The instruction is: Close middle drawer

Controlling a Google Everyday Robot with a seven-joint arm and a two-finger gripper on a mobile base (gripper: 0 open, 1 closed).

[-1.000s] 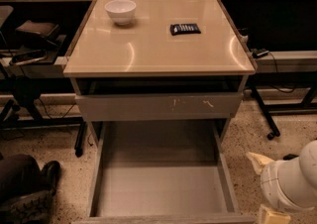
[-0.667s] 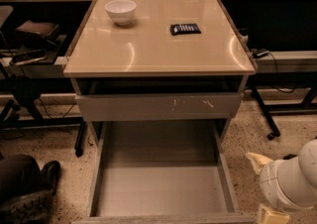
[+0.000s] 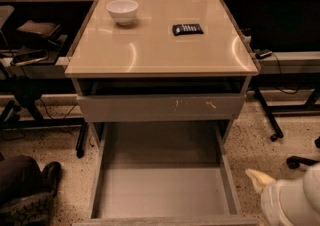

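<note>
Since the earlier frame only the pincer (image 3: 272,192) has moved: it sits a little lower and nearer in the view, and the rest is as it was. It is now at the near right, just beside the right wall of the middle drawer (image 3: 162,185) and apart from it. It is fully open, and has hold of nothing.

The middle drawer is pulled far out toward us from under the table (image 3: 160,57), below the scratched top drawer (image 3: 160,107). Its box looks empty, and its plain front runs along the near edge of the view, barely showing.

We judge it stiff and fairly light, likely to run back on its slides under steady pressure. With no handle there is nothing to grip, so we would push flat against the front, close to its middle. A push near one corner could skew the box and jam it.
</note>
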